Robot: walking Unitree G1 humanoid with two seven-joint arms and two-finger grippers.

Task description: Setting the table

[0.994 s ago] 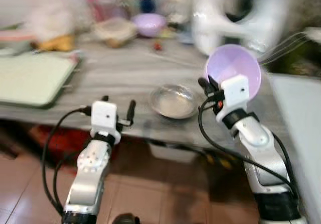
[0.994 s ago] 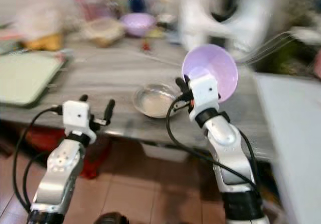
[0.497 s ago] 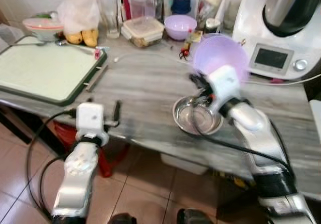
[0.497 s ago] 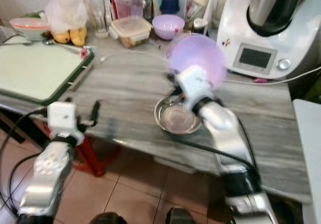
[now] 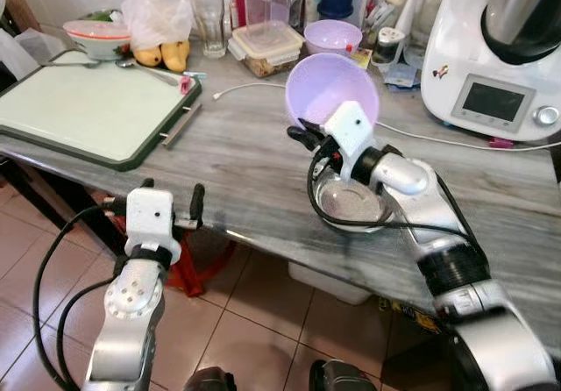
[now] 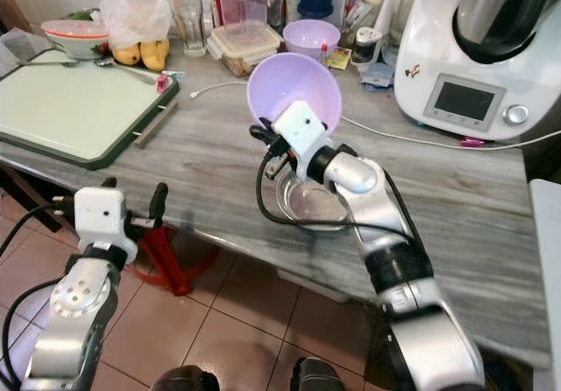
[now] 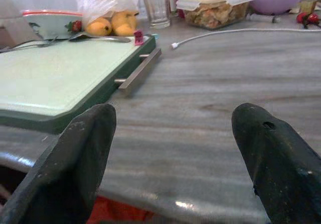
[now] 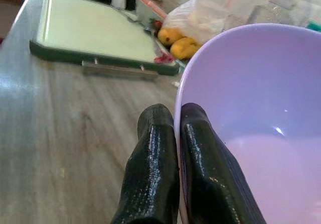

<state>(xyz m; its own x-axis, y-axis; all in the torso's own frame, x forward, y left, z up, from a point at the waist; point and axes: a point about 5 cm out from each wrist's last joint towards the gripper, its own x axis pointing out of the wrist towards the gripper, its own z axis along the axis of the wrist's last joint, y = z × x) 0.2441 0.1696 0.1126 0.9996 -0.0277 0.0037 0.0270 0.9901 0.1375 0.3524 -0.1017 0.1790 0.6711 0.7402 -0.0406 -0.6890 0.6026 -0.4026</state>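
My right gripper [image 5: 304, 134] is shut on the rim of a lilac plastic bowl [image 5: 331, 90], holding it tilted on edge above the grey marbled counter [image 5: 237, 159]. The right wrist view shows both black fingers [image 8: 155, 163] pinching the lilac bowl's rim [image 8: 241, 108]. Just beneath sits a shallow steel bowl [image 5: 355, 205] on the counter near its front edge. A second lilac bowl [image 5: 332, 35] stands at the back. My left gripper [image 5: 171, 200] is open, held low in front of the counter edge with nothing between its fingers [image 7: 80, 158].
A green-framed cutting board [image 5: 88, 110] lies at the left. Behind it are a bag with yellow fruit [image 5: 162, 53], a glass [image 5: 206, 14], a lidded food box [image 5: 263, 47] and jars. A white kitchen machine [image 5: 500, 67] with a cable [image 5: 456, 141] stands at the right.
The camera has steadied and shifted. My right arm has carried the lilac bowl leftward and forward. The left gripper stays open and low.
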